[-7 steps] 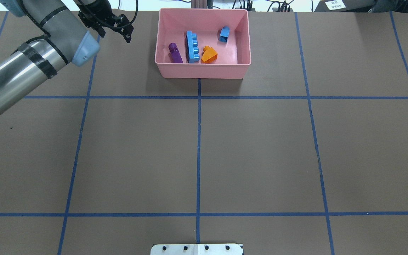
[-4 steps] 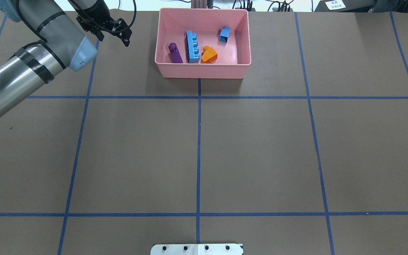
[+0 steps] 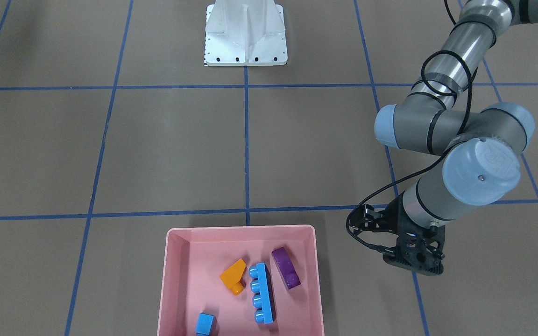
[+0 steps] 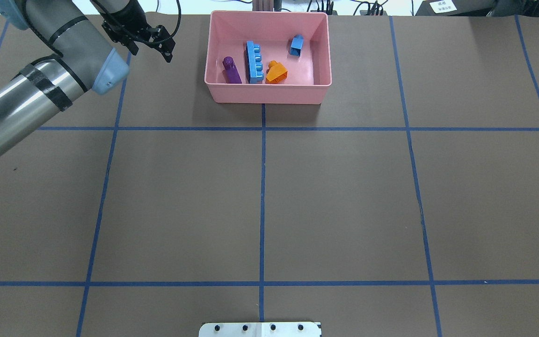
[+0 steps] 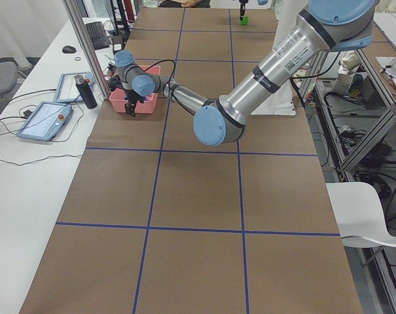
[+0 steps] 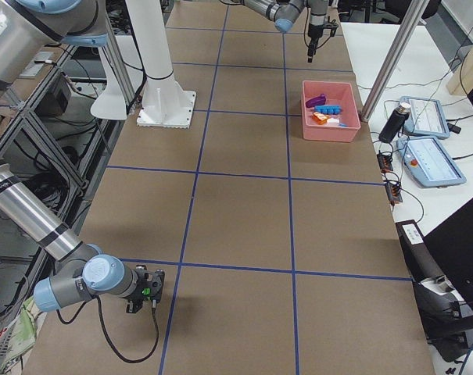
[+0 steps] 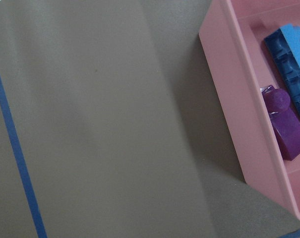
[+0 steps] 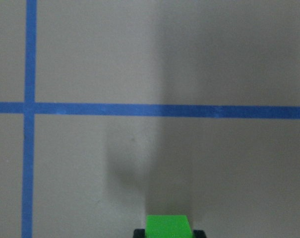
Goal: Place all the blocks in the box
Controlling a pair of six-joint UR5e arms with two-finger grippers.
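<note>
A long table (image 4: 344, 196) fills the scene. It is covered with a brown mat that blue tape lines (image 4: 262, 206) divide into large squares. The light is even and comes from above, leaving only soft, faint shadows on the mat. A white desk (image 5: 27, 176) runs along one long side of the table. On it lie a keyboard (image 5: 96, 34), a mouse (image 5: 69, 49), a dark bottle (image 5: 86, 91), two tablets (image 5: 44, 121) with trailing cables, and a laptop (image 6: 464, 242). A metal post (image 5: 82, 39) rises where the table meets the desk. On the opposite side stand metal frames (image 5: 361, 124) cluttered with gear, and a white chair (image 5: 368, 222) sits close to the table edge.
</note>
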